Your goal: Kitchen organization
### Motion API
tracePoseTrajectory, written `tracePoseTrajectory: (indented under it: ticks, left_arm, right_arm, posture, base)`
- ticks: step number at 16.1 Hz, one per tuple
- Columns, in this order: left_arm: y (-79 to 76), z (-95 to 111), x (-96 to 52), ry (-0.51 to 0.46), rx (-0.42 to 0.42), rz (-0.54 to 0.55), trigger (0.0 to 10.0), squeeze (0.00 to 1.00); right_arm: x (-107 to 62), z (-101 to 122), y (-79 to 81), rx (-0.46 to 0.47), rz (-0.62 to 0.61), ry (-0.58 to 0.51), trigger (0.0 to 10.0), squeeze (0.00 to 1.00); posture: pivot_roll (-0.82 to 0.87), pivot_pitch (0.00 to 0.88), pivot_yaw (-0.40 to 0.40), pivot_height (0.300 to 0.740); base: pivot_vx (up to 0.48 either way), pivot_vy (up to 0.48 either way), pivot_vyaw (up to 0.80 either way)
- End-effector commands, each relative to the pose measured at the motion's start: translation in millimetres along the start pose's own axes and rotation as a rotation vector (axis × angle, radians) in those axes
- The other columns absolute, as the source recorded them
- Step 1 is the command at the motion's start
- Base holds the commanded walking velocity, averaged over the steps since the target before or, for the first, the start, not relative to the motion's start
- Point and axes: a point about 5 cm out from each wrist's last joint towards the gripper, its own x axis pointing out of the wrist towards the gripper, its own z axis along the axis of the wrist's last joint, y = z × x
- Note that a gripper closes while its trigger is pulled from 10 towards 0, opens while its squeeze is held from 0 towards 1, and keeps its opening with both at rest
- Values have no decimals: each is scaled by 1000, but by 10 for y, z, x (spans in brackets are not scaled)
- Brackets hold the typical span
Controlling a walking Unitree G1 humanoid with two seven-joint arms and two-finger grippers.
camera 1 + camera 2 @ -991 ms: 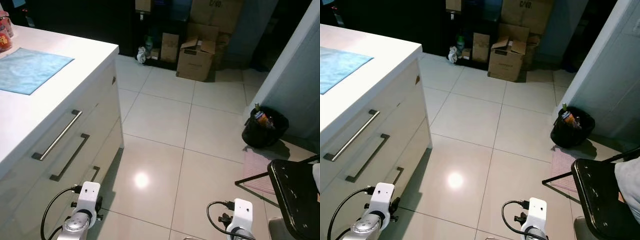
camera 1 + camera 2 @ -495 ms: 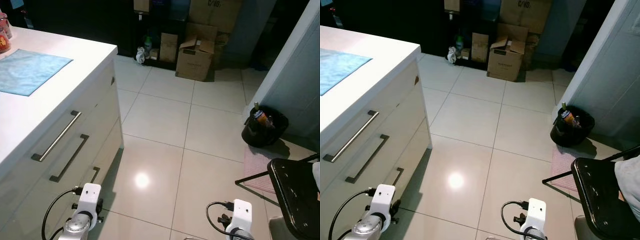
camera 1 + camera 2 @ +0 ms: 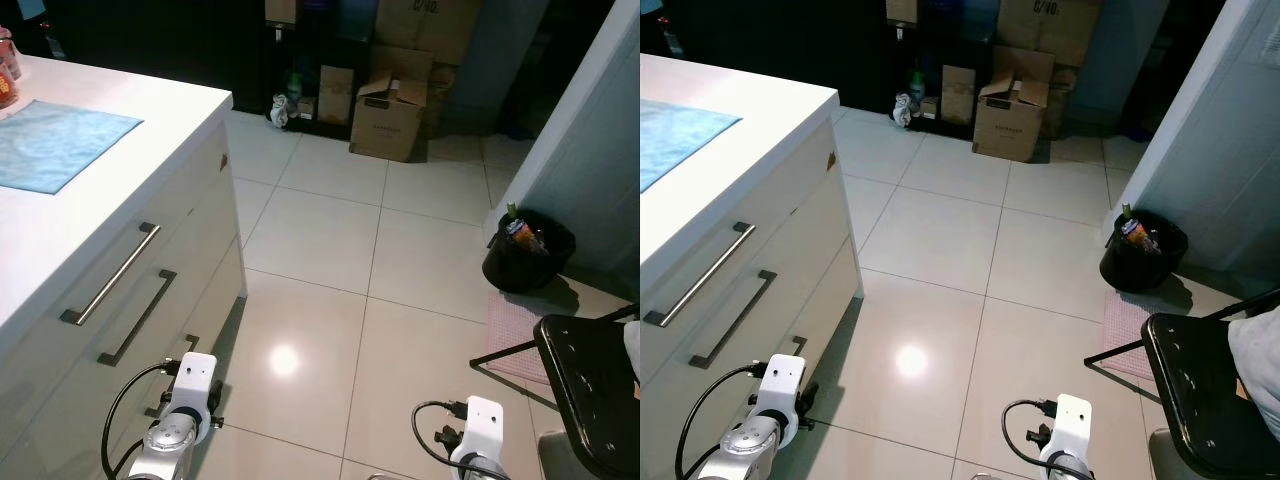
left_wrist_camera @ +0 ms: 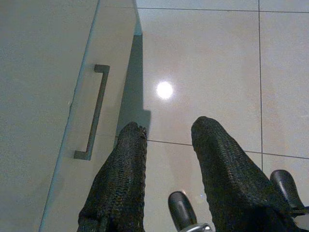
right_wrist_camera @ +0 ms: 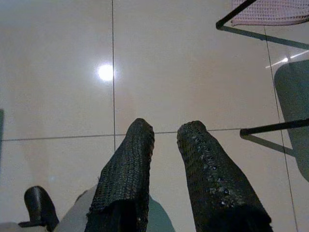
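1. The room is a kitchen with a pale tiled floor [image 3: 330, 240] that carries a bright lamp reflection; the far wall is dark.
2. On the left stands a white desk [image 3: 70, 230] with drawer fronts. A blue cloth [image 3: 55, 140] lies flat on its top, and a red-labelled container [image 3: 5, 80] sits at its far left edge, cut off by the frame.
3. Two long bar handles [image 3: 110, 275] run along the upper drawers; a third, shorter handle [image 4: 91, 111] sits lower, just beside the left arm.
4. The left tool [image 4: 166, 145] hangs low near the desk's drawer front, its two black fingers a little apart and holding nothing.
5. The right tool [image 5: 164, 140] hangs over bare floor on the right, its fingers also slightly apart and empty.
6. At the far middle, cardboard boxes [image 3: 390, 110] are stacked against the dark wall, with small bottles [image 3: 285, 100] to their left.
7. On the right, a black bin [image 3: 527, 255] holds rubbish; nearer, a black chair [image 3: 590, 385] stands over a pink mat [image 3: 515, 335].
8. Judgement: whatever is to be organized most likely lies on or in the desk, to the left and above both tools, so the left arm is nearer. The drawer handles run along the desk front, from near to far.
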Motion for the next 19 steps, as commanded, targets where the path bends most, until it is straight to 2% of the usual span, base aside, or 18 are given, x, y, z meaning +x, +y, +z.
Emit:
tracePoseTrajectory:
  ticks: [1, 7, 10, 15, 19]
  left_arm:
    - [-11, -25, -6, 7, 8, -14, 10000, 0]
    - [40, -37, -8, 18, -11, -13, 10000, 0]
    - [-11, 53, 7, -12, -10, -23, 10000, 0]
    - [-112, 64, -27, -38, -19, -30, 10000, 0]
    - [-131, 54, -62, -40, -23, -27, 10000, 0]
  right_arm:
    - [13, 58, -9, 10, 6, -19, 10000, 0]
    - [21, 103, -7, 38, 4, -40, 10000, 0]
    - [20, 103, -14, 50, 3, -43, 10000, 0]
    - [19, 117, -21, 33, 14, -56, 10000, 0]
    - [12, 102, -37, 24, 7, -59, 10000, 0]
  posture:
    - [-85, 0, -49, 740]
    - [-88, 0, -40, 740]
    - [-87, 0, -42, 740]
    - [-87, 0, -49, 740]
    - [-82, 0, -50, 740]
  base:
    - [0, 0, 0]
    - [0, 0, 0]
    - [0, 0, 0]
    - [0, 0, 0]
    - [0, 0, 730]
